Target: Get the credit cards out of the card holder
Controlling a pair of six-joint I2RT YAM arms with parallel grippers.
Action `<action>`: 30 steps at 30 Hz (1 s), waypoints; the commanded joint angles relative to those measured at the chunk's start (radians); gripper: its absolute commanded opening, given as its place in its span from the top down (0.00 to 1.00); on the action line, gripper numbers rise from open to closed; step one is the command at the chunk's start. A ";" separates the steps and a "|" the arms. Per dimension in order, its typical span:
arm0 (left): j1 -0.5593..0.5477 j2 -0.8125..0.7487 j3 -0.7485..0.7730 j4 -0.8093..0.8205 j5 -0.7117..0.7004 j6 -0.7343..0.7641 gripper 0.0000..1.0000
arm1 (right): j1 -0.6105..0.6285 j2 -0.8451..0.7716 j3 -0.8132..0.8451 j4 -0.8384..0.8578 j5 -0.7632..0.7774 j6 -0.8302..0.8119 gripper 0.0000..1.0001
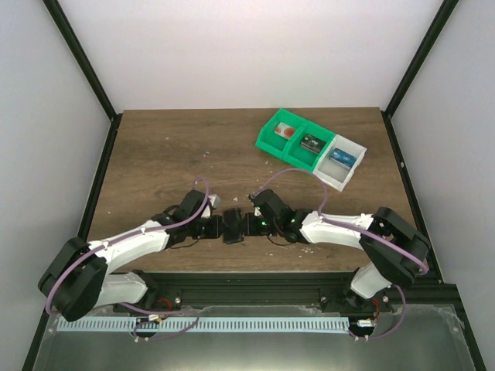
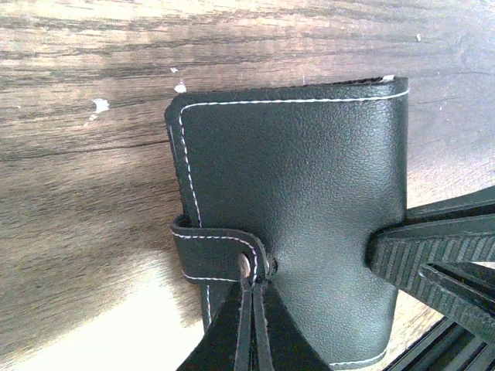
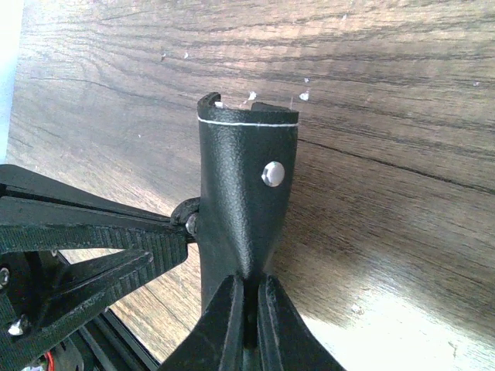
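Note:
The black card holder (image 1: pixel 232 229) hangs closed between my two grippers near the table's front middle. In the left wrist view its pebbled cover (image 2: pixel 302 178) has white stitching, and a strap tab (image 2: pixel 213 251) wraps round its edge. My left gripper (image 2: pixel 254 282) is shut on the end of that tab by the snap. My right gripper (image 3: pixel 249 290) is shut on the holder's opposite edge (image 3: pixel 244 185), below a metal stud (image 3: pixel 272 173). Seen from above, the left gripper (image 1: pixel 219 228) and right gripper (image 1: pixel 247 226) meet at the holder. The credit cards are hidden.
Two green bins (image 1: pixel 294 139) joined to a white bin (image 1: pixel 340 162) stand at the back right, each holding a small item. The brown wooden table (image 1: pixel 155 162) carries a few white specks. A black frame rail (image 1: pixel 247 282) runs along the near edge.

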 commanded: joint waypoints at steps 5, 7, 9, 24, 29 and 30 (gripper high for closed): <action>0.015 -0.033 -0.013 -0.080 -0.116 -0.025 1.00 | -0.022 -0.014 -0.054 -0.053 0.085 -0.008 1.00; 0.016 -0.039 -0.018 -0.084 -0.117 -0.028 1.00 | -0.029 -0.009 -0.068 -0.046 0.085 -0.001 1.00; 0.016 -0.044 -0.022 -0.083 -0.113 -0.029 1.00 | -0.034 -0.001 -0.074 -0.039 0.077 -0.001 1.00; 0.017 -0.181 -0.080 0.136 0.156 -0.142 1.00 | -0.034 -0.069 0.013 -0.180 0.096 -0.039 0.54; 0.018 -0.187 -0.068 0.138 0.161 -0.144 1.00 | -0.033 -0.080 0.023 -0.163 0.051 -0.047 0.47; 0.017 -0.183 -0.064 0.138 0.163 -0.143 1.00 | -0.033 -0.080 0.023 -0.155 0.045 -0.049 0.46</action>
